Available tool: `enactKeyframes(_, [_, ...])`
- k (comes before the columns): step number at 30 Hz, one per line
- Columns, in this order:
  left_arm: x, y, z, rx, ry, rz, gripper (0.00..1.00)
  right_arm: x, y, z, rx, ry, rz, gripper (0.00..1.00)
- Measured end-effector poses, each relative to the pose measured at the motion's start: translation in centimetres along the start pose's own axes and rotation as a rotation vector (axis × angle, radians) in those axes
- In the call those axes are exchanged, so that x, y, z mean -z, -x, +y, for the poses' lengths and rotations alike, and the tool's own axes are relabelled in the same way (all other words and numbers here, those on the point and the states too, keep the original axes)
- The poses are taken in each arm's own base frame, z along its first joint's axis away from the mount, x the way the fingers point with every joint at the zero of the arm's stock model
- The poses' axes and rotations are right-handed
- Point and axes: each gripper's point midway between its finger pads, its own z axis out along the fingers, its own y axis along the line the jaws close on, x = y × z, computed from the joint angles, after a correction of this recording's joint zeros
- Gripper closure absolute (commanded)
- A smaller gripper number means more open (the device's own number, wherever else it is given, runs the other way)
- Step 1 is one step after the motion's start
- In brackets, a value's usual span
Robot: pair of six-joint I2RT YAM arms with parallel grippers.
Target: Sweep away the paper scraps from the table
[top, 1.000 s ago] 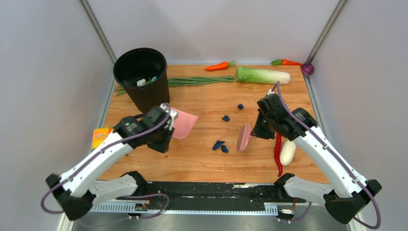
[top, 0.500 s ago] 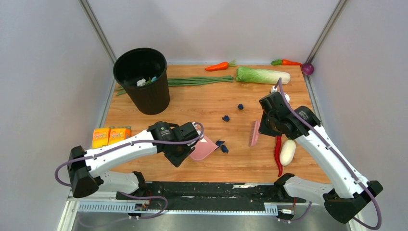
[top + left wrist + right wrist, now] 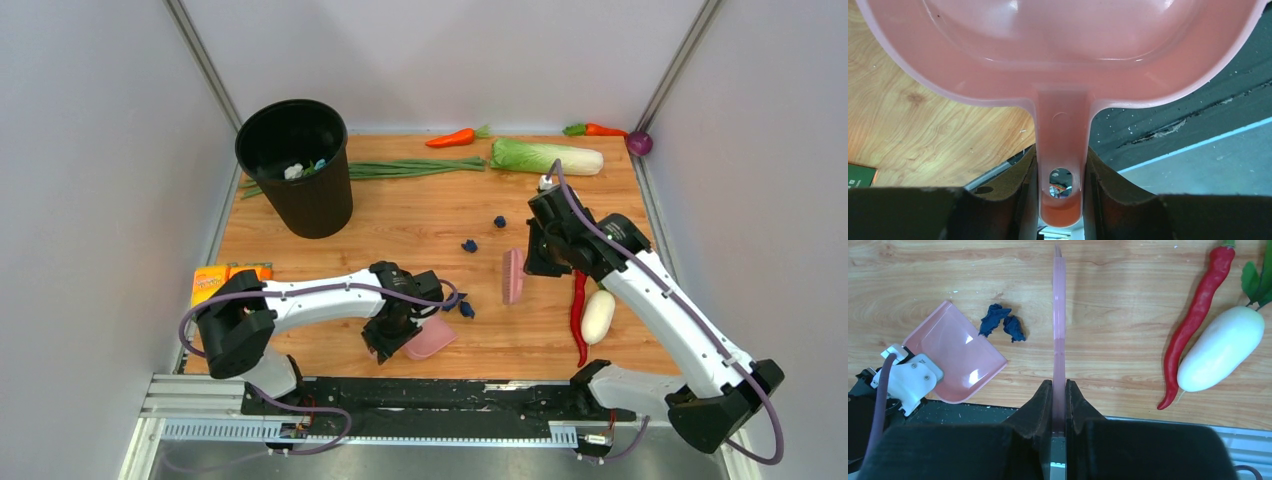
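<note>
Two navy paper scraps (image 3: 458, 304) lie together near the front of the wooden table (image 3: 400, 215); one (image 3: 468, 244) and another (image 3: 499, 221) lie farther back. My left gripper (image 3: 393, 326) is shut on the handle of a pink dustpan (image 3: 430, 340), whose mouth lies just in front-left of the pair. In the left wrist view the pan (image 3: 1063, 50) fills the top, with the gripper (image 3: 1060, 167) round its handle. My right gripper (image 3: 538, 256) is shut on a pink brush (image 3: 513, 276), right of the pair. The right wrist view shows gripper (image 3: 1059, 390), brush (image 3: 1059, 315), scraps (image 3: 1000, 324) and pan (image 3: 955, 360).
A black bin (image 3: 295, 190) with white and light-blue trash stands back left. Green onions (image 3: 410, 168), a carrot (image 3: 455, 137), a cabbage (image 3: 547, 156), another carrot (image 3: 600, 129) and a purple ball (image 3: 640, 143) lie along the back. A red chilli (image 3: 578, 320) and white radish (image 3: 598, 315) lie right. Orange packets (image 3: 215, 283) lie left. A black rail (image 3: 450, 395) runs along the front.
My left arm swung the dustpan from beside the bin down to the front edge next to the two scraps. My right gripper kept the brush in about the same place, right of them.
</note>
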Motion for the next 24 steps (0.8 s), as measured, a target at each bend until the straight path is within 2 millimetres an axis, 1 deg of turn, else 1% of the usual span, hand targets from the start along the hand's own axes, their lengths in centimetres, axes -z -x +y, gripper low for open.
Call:
enactKeyframes(4, [-0.7, 0.3, 0.1, 0.000, 0.013, 0.013, 1.00, -1.0, 0.2, 0.7, 0.029, 0.015, 0.021, 1.00])
enactKeyframes(10, [-0.7, 0.6, 0.2, -0.001, 0.022, -0.001, 1.00, -1.3, 1.0, 1.7, 0.065, 0.058, -0.009, 1.00])
enactKeyframes(12, [-0.7, 0.7, 0.2, -0.001, 0.023, -0.008, 1.00, -1.8, 1.1, 2.1, 0.079, 0.079, -0.013, 1.00])
enactKeyframes(14, [-0.7, 0.8, 0.2, -0.001, 0.022, -0.013, 1.00, -2.5, 0.8, 2.4, 0.098, 0.090, -0.007, 1.00])
enactKeyframes(18, [-0.5, 0.9, 0.3, -0.002, 0.023, -0.024, 1.00, -4.1, -0.6, 3.2, 0.152, 0.095, 0.026, 1.00])
enactKeyframes(21, [-0.4, 1.0, 0.2, -0.002, 0.020, -0.035, 1.00, -4.6, -1.3, 4.0, 0.189, 0.102, 0.039, 1.00])
enactKeyframes(24, [-0.2, 1.0, 0.2, -0.002, 0.017, -0.044, 1.00, -4.7, -2.0, 5.1, 0.230, 0.118, 0.039, 1.00])
